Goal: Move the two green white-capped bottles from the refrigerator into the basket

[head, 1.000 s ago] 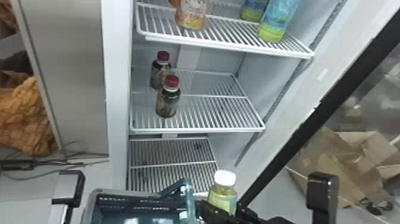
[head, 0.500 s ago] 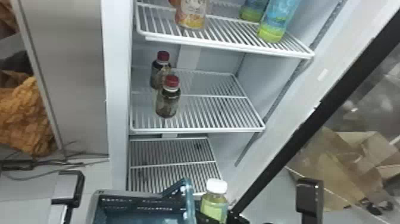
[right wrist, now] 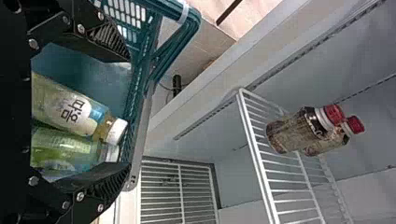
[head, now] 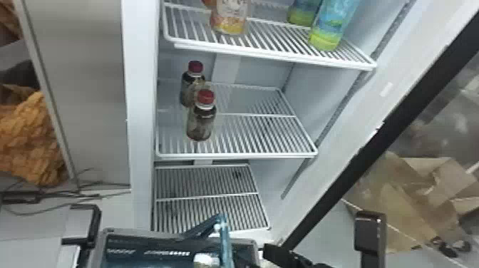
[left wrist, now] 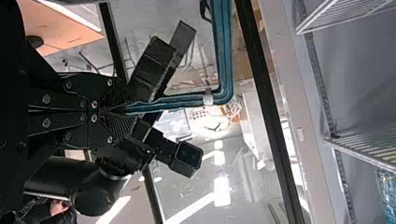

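Right wrist view: both green white-capped bottles, one with a pale label patch [right wrist: 77, 109], the other greener [right wrist: 65, 151], lie side by side in the basket [right wrist: 142, 121], caps near its wall. Head view catches a white cap [head: 206, 260] inside the basket too. Right gripper [right wrist: 122, 113] is over them, fingers apart, one on each side of the pair, no clamp on either bottle that I can see. Left gripper [left wrist: 122, 110] has its fingers closed on the blue-green basket handle [left wrist: 225, 51]. Step in hand: looks like the release of the second bottle, so placing is about done. Next move: lift the right gripper straight out with fingers wide, left one to hold the basket steady; a fingertip could snag a cap or the handle on the way out. Labels: nearer bottle has a whitish patch with bold dark characters, other has small pale print on green; print not transcribed. In the refrigerator, two red-capped dark bottles, front [head: 201, 123] and rear [head: 189, 85], stand on the middle shelf [head: 263, 135]. On the upper shelf [head: 271, 39]: a bottle with an orange-yellow label [head: 229, 17], plus two blue and yellow-green ones [head: 331, 26] [head: 303, 12]. Those aren't targets, leave them.
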{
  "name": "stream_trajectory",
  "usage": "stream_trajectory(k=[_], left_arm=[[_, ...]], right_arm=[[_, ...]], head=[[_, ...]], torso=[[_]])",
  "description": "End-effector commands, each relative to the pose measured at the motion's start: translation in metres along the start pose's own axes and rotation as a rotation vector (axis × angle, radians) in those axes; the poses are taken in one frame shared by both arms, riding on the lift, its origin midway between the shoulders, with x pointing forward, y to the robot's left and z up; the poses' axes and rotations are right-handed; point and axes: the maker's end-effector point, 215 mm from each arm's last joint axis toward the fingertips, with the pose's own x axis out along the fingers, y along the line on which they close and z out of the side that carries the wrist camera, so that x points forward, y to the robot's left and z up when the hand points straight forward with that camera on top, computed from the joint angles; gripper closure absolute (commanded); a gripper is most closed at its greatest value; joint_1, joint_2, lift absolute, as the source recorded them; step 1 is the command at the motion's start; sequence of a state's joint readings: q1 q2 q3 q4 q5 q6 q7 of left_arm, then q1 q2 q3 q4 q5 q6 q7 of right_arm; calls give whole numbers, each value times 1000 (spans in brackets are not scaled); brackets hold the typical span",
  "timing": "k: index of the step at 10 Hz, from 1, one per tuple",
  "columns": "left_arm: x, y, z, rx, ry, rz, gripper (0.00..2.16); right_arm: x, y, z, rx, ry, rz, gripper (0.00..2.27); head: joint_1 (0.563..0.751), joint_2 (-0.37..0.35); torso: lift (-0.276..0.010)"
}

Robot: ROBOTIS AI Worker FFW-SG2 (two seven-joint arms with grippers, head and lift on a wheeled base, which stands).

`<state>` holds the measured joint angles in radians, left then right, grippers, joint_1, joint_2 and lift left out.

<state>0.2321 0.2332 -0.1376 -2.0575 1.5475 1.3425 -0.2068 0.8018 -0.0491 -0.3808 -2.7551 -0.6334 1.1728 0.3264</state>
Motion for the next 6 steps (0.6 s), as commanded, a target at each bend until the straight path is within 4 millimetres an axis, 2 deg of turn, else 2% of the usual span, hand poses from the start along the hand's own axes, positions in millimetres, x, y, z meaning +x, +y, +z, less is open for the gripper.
stream_trajectory(k=[1,3,4,6], left_arm=[[0,-1,0,-1,0,-2,1134],[0,0,-1,-1,1,-1,1134],[0,0,-1,-1,1,-1,1134],[0,0,-1,-4,1,-3,1134]], right_arm=[[0,-3,7,-11,-21,-7,286],[-1,-9,11,-20,-31,-25,283],[-1,-10,19,-32,-55,-29,282],[-5,-18,50,-88,-148,-58,285]], head=[[695,-350],[695,-350],[695,-350],[695,-350]], torso=[[-263],[-263],[-263],[-263]])
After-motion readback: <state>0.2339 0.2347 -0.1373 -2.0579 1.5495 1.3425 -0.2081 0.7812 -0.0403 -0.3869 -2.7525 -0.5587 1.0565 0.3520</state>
